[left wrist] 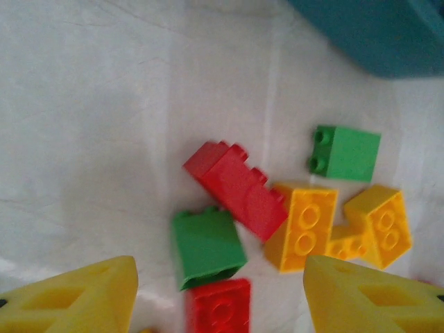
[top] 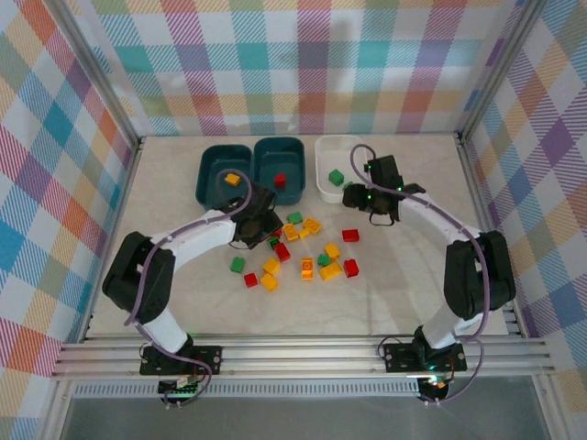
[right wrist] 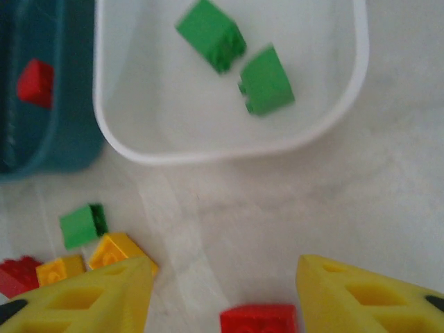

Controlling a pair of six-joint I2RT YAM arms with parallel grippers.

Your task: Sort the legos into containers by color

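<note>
Legos in red, green and yellow lie scattered mid-table [top: 307, 252]. Three containers stand at the back: a teal bin [top: 213, 165] with a yellow brick, a teal bin [top: 292, 158] with a red brick, and a white bin [top: 323, 151] with green bricks [right wrist: 211, 33] [right wrist: 266, 81]. My left gripper [left wrist: 220, 277] hovers open over the pile's left side [top: 266, 229]; a green brick [left wrist: 207, 246] and a red brick [left wrist: 218, 309] lie between its fingers, untouched. My right gripper [right wrist: 225, 277] is open just in front of the white bin [top: 360, 198], above a red brick [right wrist: 260, 319].
A long red brick [left wrist: 236, 189], yellow bricks [left wrist: 305, 225] and another green brick [left wrist: 345, 152] lie ahead of the left gripper. The teal bin's corner [left wrist: 374, 35] lies beyond them. Plaid walls and metal rails enclose the table.
</note>
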